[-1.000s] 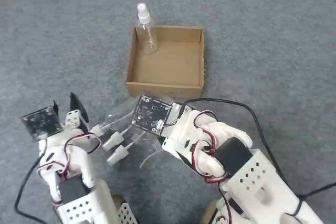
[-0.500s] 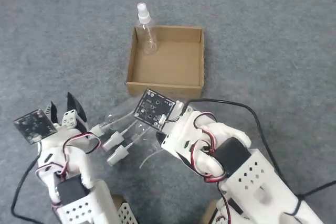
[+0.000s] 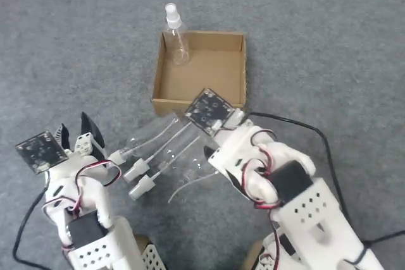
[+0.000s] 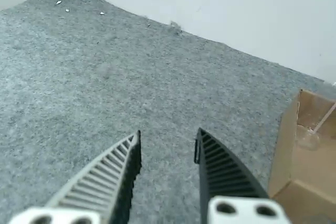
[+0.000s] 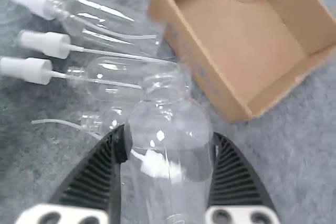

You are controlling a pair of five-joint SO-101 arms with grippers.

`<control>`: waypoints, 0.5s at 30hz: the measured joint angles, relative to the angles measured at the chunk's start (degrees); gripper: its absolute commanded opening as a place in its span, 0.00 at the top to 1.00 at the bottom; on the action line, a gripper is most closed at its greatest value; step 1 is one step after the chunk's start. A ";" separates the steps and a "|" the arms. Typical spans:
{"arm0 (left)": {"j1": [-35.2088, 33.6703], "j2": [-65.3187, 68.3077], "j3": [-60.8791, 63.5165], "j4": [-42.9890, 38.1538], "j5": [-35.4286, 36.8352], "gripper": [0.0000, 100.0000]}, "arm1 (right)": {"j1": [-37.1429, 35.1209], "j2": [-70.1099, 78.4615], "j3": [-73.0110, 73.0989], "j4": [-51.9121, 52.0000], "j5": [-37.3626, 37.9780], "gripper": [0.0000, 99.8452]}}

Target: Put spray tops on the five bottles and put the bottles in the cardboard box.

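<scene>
Grips a topless clear bottle (image 5: 167, 161) in the right pincer (image 5: 168, 137), jaws closed on its body, long axis running straight out from the fingertips, open neck foremost toward the cardboard box (image 5: 199, 77) just ahead; holds the left pincer (image 4: 168, 135) half open and empty, well apart.

Left gripper (image 4: 168, 135) is hanging over grey carpet (image 4: 105, 77), jaws standing apart with carpet showing between them. Cardboard box (image 4: 286, 150) corner is showing just past the dark finger (image 4: 220, 177), a clear bottle (image 4: 312, 132) base sitting inside it. White wall (image 4: 236, 9) is running behind the carpet.
</scene>
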 measured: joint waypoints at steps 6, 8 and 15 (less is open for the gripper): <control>0.00 0.00 -0.70 0.00 0.00 0.84 | 4.04 -11.34 7.12 -3.16 0.00 0.95; 0.00 0.00 -2.29 0.70 0.00 0.83 | 5.19 -15.03 9.41 -4.66 0.00 0.95; 0.00 0.00 -7.74 5.98 0.00 0.79 | 8.26 -21.54 11.78 -6.24 0.00 0.95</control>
